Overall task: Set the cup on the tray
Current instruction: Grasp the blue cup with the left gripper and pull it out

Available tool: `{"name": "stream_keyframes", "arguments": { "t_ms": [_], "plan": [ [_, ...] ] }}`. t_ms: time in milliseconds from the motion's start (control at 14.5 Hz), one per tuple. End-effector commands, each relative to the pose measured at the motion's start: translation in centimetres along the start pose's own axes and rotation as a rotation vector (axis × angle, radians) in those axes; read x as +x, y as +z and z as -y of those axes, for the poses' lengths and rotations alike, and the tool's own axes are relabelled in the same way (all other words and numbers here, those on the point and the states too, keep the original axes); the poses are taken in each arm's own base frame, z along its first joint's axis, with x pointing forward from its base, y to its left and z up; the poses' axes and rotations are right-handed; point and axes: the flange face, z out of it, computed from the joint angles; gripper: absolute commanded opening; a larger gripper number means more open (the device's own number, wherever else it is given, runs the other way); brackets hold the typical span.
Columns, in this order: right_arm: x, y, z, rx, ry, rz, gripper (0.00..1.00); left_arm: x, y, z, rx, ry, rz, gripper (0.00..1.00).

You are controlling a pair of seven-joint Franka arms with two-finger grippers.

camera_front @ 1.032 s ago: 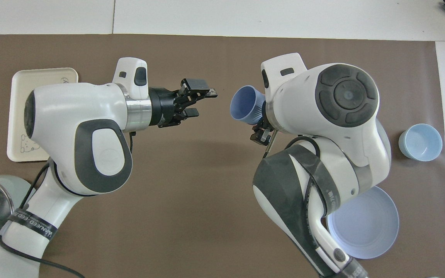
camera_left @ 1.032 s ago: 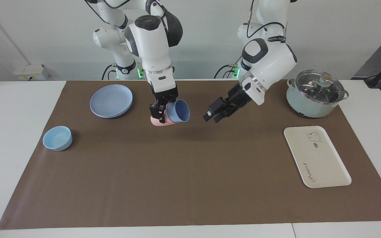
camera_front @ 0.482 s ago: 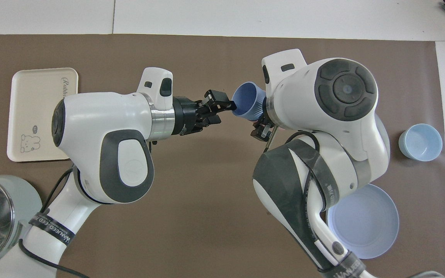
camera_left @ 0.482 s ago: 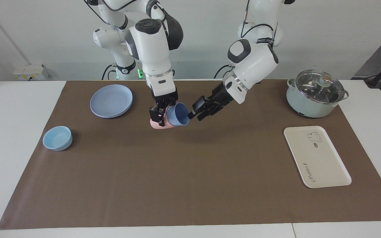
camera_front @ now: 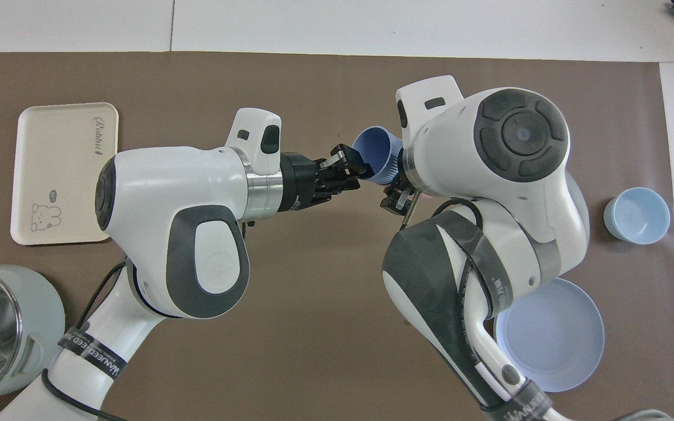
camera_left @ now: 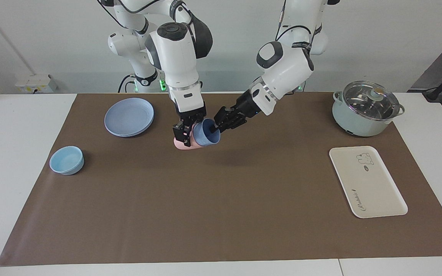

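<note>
- Your cup (camera_left: pixel 206 133) is a small, matte periwinkle-blue tumbler with tapered sides and no handle. It is tipped on its side in the air over the middle of the brown mat (camera_left: pixel 221 214), mouth turned toward the left arm's end of the table.
- Just under it you see a salmon-pink tumbler (camera_left: pixel 181 143) held in the air, partly hidden by the fingers.
- Your right gripper (camera_left: pixel 184 132) hangs almost straight down from its wrist and is clamped on the salmon-pink tumbler, which the cup's base sits in.
- Your left gripper (camera_left: pixel 218 123) reaches in high above the mat, slanting down from the left arm's end, forearm sloping down toward the cup. Its fingertips sit at the cup's rim, one seemingly inside the mouth; you cannot tell whether they have closed on it.
- Your tray (camera_left: pixel 374 191), cream-white with rounded corners, a bear drawing and cursive lettering, lies flat at the left arm's end of the mat, well apart from the cup.
</note>
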Motion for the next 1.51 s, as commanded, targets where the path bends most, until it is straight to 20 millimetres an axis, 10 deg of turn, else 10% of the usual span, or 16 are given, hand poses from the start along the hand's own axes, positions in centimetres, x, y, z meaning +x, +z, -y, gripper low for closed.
{"name": "stream_keyframes", "arguments": {
  "t_ms": [0, 688, 1101, 1445],
  "plan": [
    [0.3, -0.4, -0.6, -0.033, 0.019, -0.006, 0.0, -1.2, 0.5, -0.1, 0.004, 0.008, 0.016, 0.0],
    [0.3, -0.2, -0.7, -0.034, 0.021, -0.007, 0.0, 0.3, -1.0, -1.4, -0.002, 0.03, 0.008, 0.0],
    [0.2, -0.1, -0.8, -0.036, 0.024, -0.012, 0.0, 6.5, -8.8, -2.9, 0.106, 0.078, 0.089, 0.0],
    [-1.5, 0.3, -4.5, -0.073, 0.097, -0.084, 0.0, 12.3, -16.3, 1.7, 0.393, 0.18, -0.108, 0.0]
  ]
}}
